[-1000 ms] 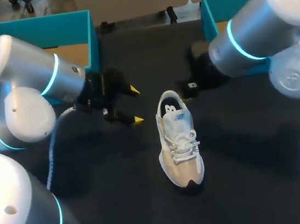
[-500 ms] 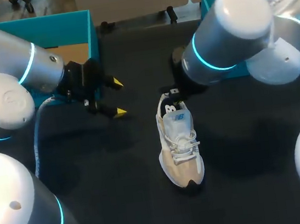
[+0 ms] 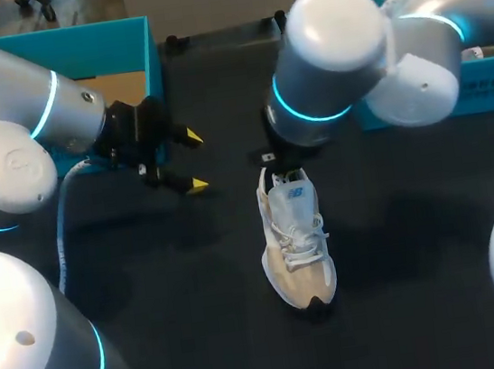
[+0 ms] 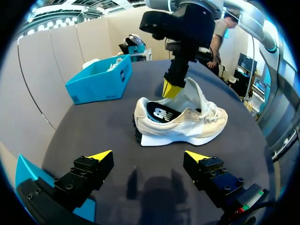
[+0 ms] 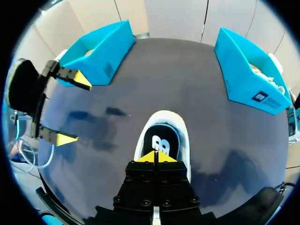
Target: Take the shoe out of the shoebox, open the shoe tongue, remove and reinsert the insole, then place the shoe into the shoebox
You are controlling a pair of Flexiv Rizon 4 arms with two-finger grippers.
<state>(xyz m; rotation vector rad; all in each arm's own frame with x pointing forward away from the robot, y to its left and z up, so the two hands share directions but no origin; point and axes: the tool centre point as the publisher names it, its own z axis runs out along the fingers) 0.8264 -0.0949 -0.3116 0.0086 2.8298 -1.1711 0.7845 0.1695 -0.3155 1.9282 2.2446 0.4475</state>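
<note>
A white and beige shoe [image 3: 296, 242] lies on the black table, toe toward me, with its dark insole [image 5: 159, 140] showing in the opening. My right gripper [image 5: 154, 157] is shut with nothing seen between its tips. It hangs just over the heel opening, and its yellow tips [image 4: 171, 89] sit close beside the raised tongue. My left gripper [image 3: 191, 161] stands open to the left of the shoe, apart from it. In the left wrist view the left gripper [image 4: 147, 157] is empty and the shoe [image 4: 183, 117] lies ahead of it.
A teal shoebox [image 3: 65, 45] stands at the back left behind my left arm. A second teal box [image 3: 492, 70] stands at the back right, partly hidden by my right arm. Both boxes also show in the right wrist view, left box [image 5: 98, 51] and right box [image 5: 248, 70].
My right arm has swung left and forward, bringing its shut gripper over the shoe's heel opening. My left gripper drew back to the left, then held still.
</note>
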